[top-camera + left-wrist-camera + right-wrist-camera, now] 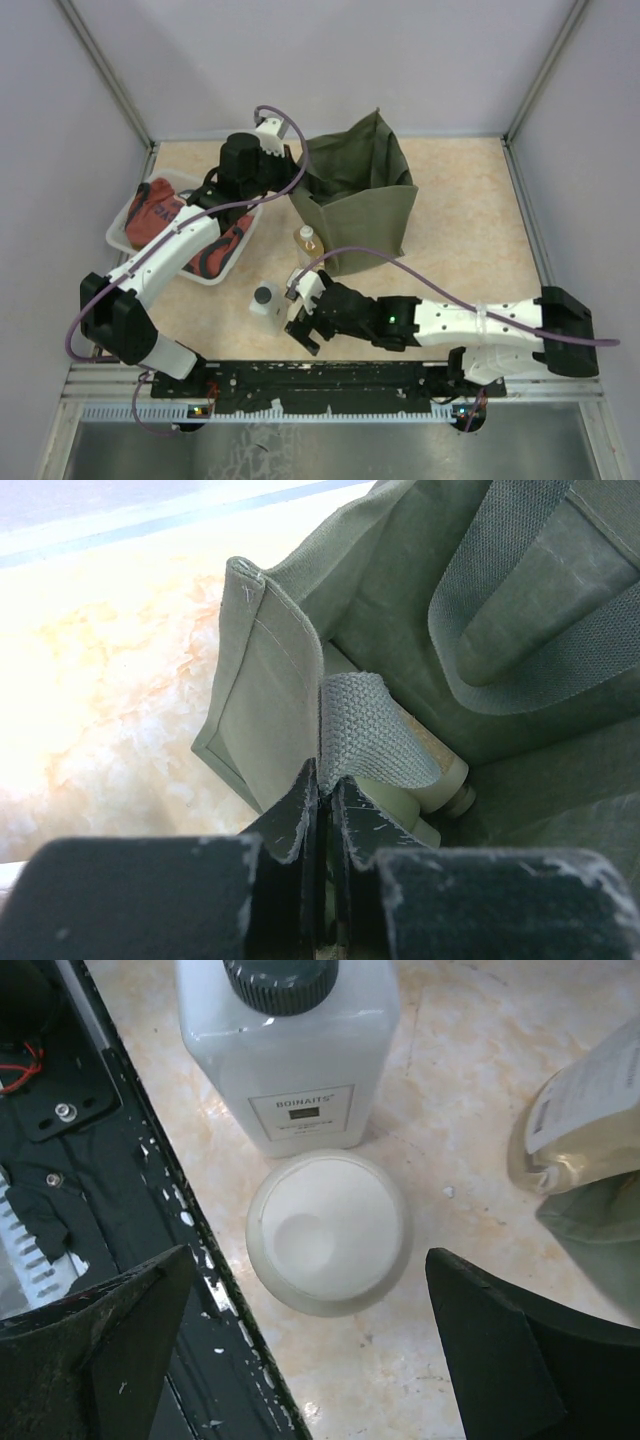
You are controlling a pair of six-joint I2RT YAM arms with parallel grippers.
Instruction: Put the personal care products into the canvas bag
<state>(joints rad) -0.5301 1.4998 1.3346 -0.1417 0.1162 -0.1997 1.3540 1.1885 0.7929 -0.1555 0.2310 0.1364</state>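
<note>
The olive-green canvas bag (358, 205) stands upright at the table's middle. My left gripper (291, 165) is at its left rim, shut on the bag's webbing strap (372, 730). Two pale bottles (448, 773) lie inside the bag (560, 600). My right gripper (305, 313) is open and hovers over a cream jar (328, 1232), with one finger on each side and neither touching. A white bottle with a black cap (265, 298) stands just beyond the jar (285, 1055). An amber bottle with a white cap (308, 241) stands against the bag's front (580, 1120).
A clear plastic tray (132, 212) holding the red-and-black pouch (160, 210) sits at the left, under my left arm. The black base rail (110, 1170) runs close beside the jar along the table's near edge. The bag's lower corner (600, 1260) is near my right finger.
</note>
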